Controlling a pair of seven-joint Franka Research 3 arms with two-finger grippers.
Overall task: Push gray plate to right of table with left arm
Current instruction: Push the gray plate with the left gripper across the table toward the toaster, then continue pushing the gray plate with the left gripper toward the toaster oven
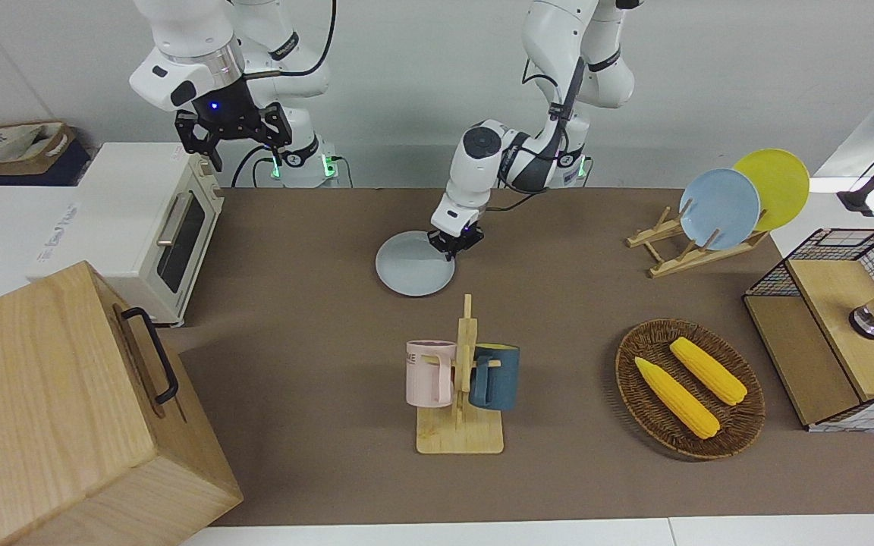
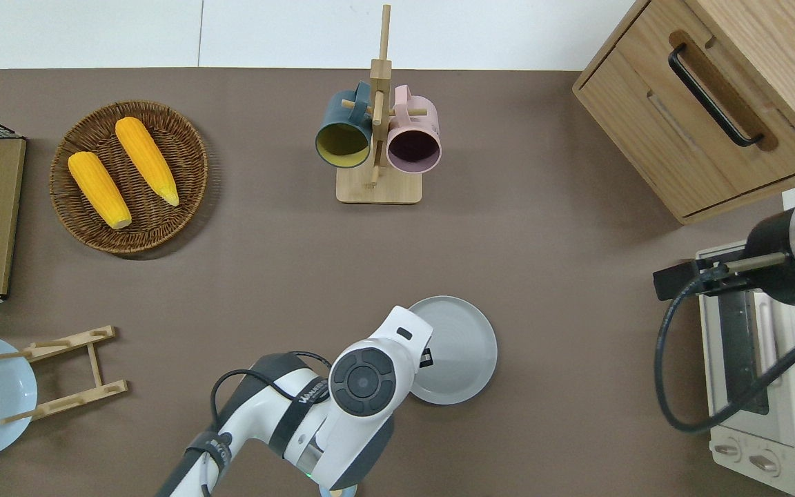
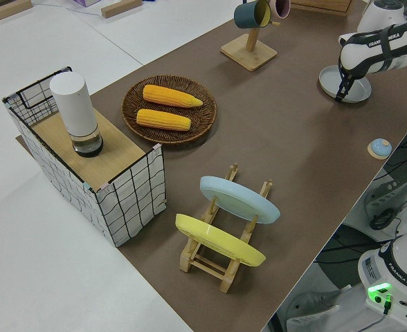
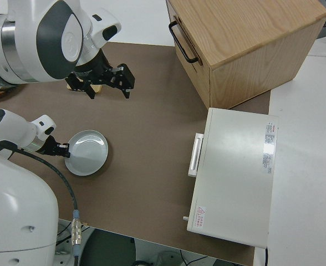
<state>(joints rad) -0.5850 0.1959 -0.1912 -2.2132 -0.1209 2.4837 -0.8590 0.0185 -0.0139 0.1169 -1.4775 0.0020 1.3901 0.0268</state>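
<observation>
A: Right arm status?
B: Parked, right gripper [image 1: 234, 135] with fingers spread, nothing in them.
A: Gray plate [image 1: 413, 265]?
B: Flat on the table [image 1: 315, 318], mid-table, nearer the robots than the mug rack [image 1: 461, 387].
A: Left gripper [image 1: 454, 244]?
B: Down at the plate's rim, on the edge toward the left arm's end. Fingers are closed on the rim.

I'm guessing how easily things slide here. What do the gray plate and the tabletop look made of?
The gray plate looks like glazed ceramic or hard plastic: smooth, uniform pale gray, with a soft sheen and faint rings; which of the two can't be told. The table looks covered in a matte brown sheet or laminate with no glare or grain.
</observation>
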